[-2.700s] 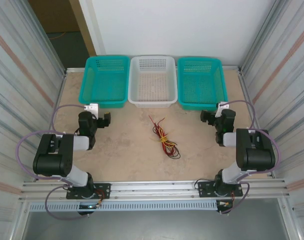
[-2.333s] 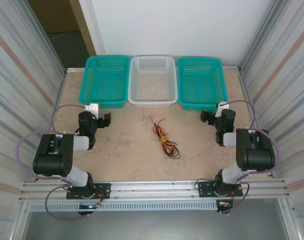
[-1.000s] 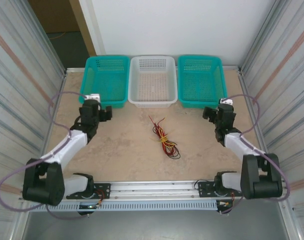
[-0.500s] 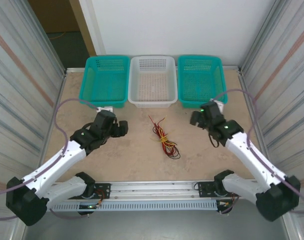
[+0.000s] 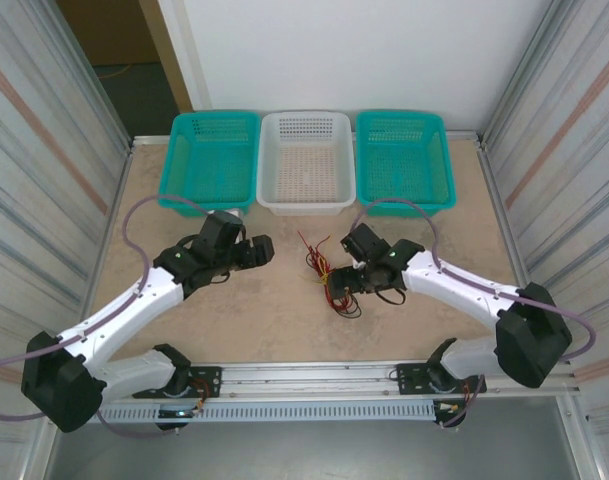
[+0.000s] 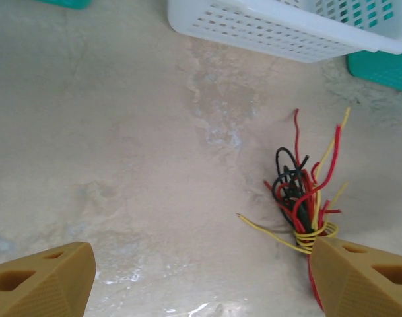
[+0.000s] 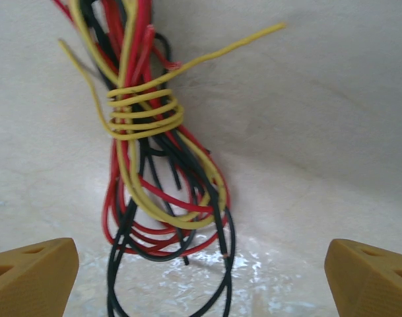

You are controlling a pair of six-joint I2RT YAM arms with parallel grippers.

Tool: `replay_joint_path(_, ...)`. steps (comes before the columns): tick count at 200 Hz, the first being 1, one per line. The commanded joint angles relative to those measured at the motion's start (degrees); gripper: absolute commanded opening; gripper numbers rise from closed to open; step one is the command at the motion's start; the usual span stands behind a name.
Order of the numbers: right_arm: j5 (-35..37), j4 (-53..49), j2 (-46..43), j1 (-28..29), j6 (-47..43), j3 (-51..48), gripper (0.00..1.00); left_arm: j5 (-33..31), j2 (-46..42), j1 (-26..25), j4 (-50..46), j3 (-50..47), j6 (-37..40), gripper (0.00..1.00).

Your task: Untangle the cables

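— Where do the cables (image 5: 327, 275) lie?
— Bundled mid-counter (image 5: 254, 315), in front of the middle basket (image 5: 305, 160).
— And the other baskets?
— The left basket (image 5: 211, 160) and right basket (image 5: 404, 162) flank it along the far edge. The left hand (image 5: 262, 250) is left of the bundle, the right hand (image 5: 341, 281) at its right side.

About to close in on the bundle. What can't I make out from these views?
Right wrist view: lower black loops of the cables run off the bottom edge.
Left wrist view: the bundle's near end hides behind a finger of the left claw.
Top view: the right claw covers part of the tangle; strands too thin to count.
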Motion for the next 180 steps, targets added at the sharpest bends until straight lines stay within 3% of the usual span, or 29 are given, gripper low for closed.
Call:
replay_joint_path(1, -7.8, 2.2, 2.9, -0.6, -5.5, 0.6, 0.93, 2.8, -0.1, -0.4, 1.7, -0.4, -3.6, 0.85)
replay_joint_path(86, -8.1, 6.4, 12.8, -2.1, -6.6, 1.4, 0.73, 3.4, 1.2, -1.9, 2.2, 0.4, -6.4, 0.84)
replay_joint_path(125, -8.4, 7.6, 15.4, -2.0, -7.1, 1.6, 0.54, 3.0, 1.4, -1.9, 2.3, 0.4, -6.7, 0.83)
replay_joint_path(158, -7.9, 8.4, 15.1, -1.5, -7.3, 1.1, 0.29, 2.8, 1.9, -1.9, 2.5, 0.3, -7.6, 0.83)
replay_joint_path(180, -2.0, 8.3, 12.9, 0.9, -7.9, 1.0, 0.22, 2.9, 3.3, -2.7, 2.7, 1.4, -7.0, 0.83)
